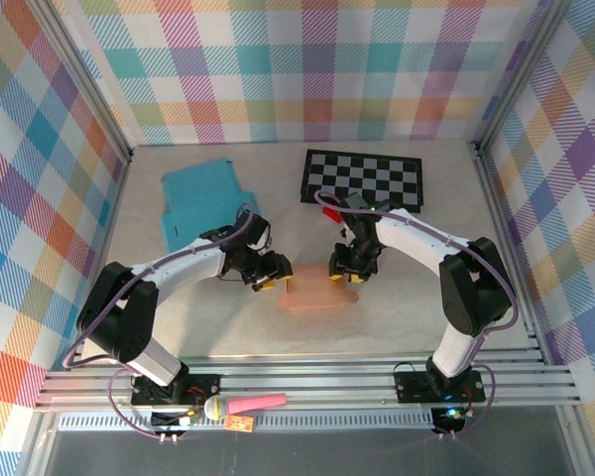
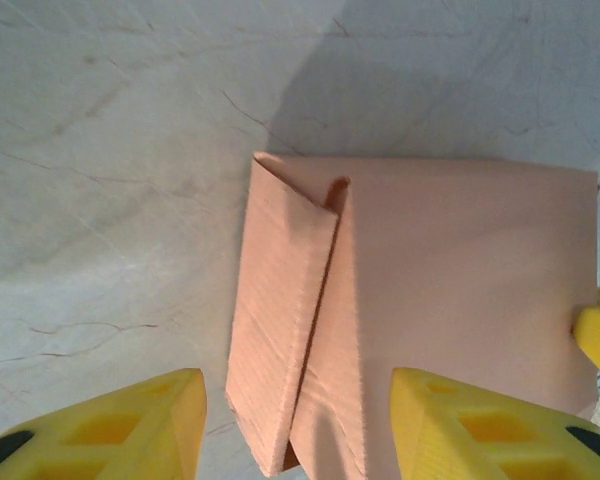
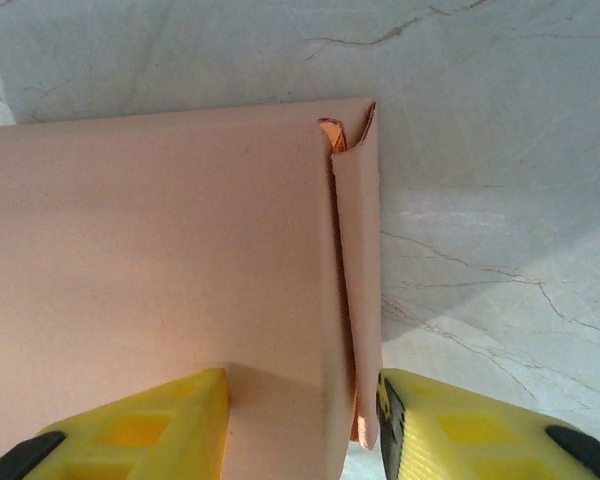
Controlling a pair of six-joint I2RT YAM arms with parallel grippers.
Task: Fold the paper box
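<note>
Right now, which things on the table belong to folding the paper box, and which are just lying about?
In the job: pink paper box; left gripper and right gripper, each open astride a side flap.
Lying about: flat teal cardboard at back left; checkerboard at back right.
</note>
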